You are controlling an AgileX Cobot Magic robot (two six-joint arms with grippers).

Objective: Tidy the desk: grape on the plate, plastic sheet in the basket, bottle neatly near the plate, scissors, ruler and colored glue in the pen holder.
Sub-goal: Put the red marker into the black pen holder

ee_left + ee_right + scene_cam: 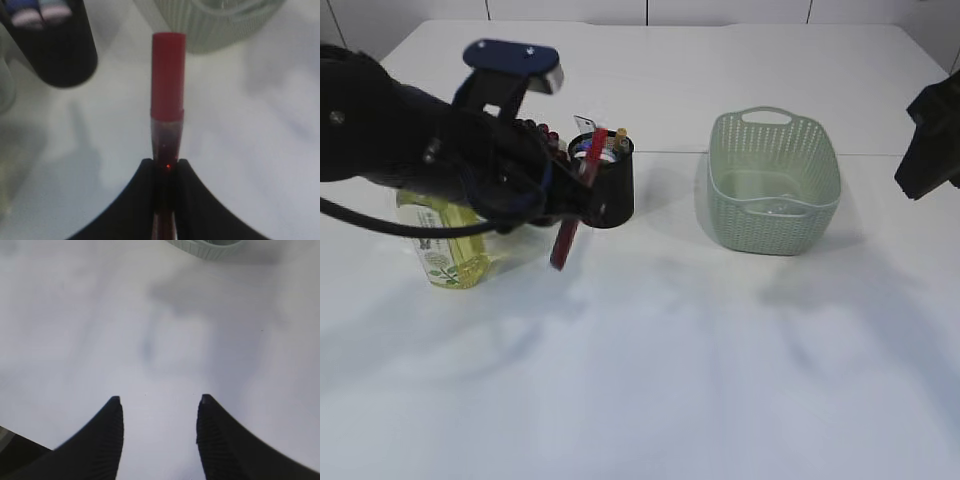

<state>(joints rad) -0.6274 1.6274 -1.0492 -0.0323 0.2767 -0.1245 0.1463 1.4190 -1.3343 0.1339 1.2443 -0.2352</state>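
Glue, a red stick, hung tilted in the left gripper just in front of the holder, its lower end above the table. The bottle stood left of the holder, partly behind the arm. The basket sat well right of the holder, with bare tabletop between them and a wide bare stretch toward the near edge. The right gripper hung at the right edge, past the basket.

In the left wrist view, the fingers pinched the glue low on its clear body, red cap pointing away; the holder lay upper left, the basket upper right.

In the right wrist view, the right gripper stood spread over bare table, holding nothing; the basket's rim showed at the top edge.
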